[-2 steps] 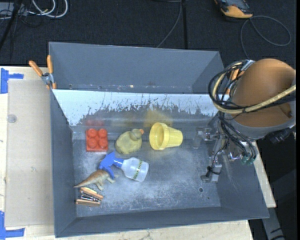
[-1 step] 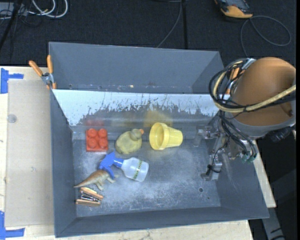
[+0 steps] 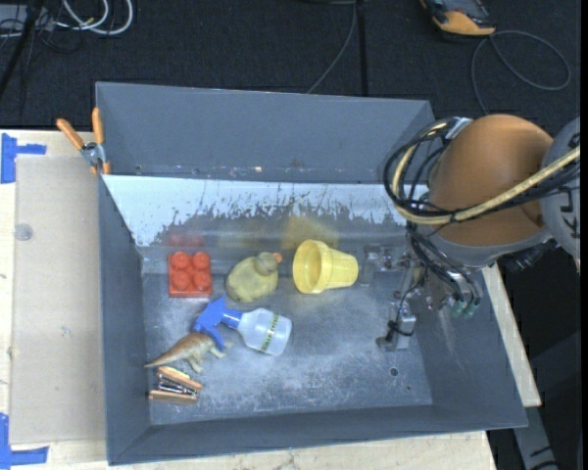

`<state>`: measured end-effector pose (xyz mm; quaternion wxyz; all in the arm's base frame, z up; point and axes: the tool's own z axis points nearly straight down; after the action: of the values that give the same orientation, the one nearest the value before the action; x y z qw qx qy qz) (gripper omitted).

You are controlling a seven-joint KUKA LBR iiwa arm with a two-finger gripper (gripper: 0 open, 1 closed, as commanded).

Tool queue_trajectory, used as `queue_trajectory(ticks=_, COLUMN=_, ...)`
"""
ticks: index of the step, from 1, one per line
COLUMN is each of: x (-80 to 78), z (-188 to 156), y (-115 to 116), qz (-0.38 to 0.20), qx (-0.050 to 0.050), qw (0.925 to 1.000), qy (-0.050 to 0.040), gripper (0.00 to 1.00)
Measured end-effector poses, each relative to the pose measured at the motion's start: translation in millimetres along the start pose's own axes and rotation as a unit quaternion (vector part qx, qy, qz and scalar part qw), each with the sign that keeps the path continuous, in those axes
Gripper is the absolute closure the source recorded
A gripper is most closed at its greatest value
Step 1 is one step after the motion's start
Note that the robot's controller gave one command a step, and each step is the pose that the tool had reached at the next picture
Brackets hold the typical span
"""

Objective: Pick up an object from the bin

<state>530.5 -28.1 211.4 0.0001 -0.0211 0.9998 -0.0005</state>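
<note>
My gripper [image 3: 396, 329] hangs low over the bare floor at the right side of the bin, below the orange cover, with nothing seen in it. The nearest thing is a yellow cup [image 3: 323, 266] lying on its side, up and to the left of the gripper and apart from it. Left of the cup sits a yellow-green lumpy toy [image 3: 253, 277]. A clear small bottle with a blue cap [image 3: 252, 329] lies further left, near the bin's middle.
A red studded brick [image 3: 189, 272] lies at the left by the back wall. A brown toy dinosaur [image 3: 188, 349] and a small bundle of orange-brown sticks [image 3: 174, 388] lie in the front left corner. The arm and its cables overhang the right rim.
</note>
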Motion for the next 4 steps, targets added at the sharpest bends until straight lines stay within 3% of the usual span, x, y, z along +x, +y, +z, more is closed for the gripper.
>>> queue_trajectory(ticks=1, x=-5.8, z=23.4, y=17.5, qz=0.02, qx=-0.001, qw=0.9998, qy=0.0031, gripper=0.0)
queue_trajectory(ticks=2, x=-33.7, z=44.4, y=26.9, qz=0.047, qx=0.0, qw=0.9989, qy=-0.0001, gripper=0.0)
queue_trajectory(ticks=3, x=-38.5, z=87.1, y=47.9, qz=0.028, qx=-0.001, qw=0.9996, qy=0.0009, gripper=0.0)
queue_trajectory(ticks=4, x=-43.8, z=100.7, y=63.8, qz=0.074, qx=-0.001, qw=0.9972, qy=0.0095, gripper=0.0)
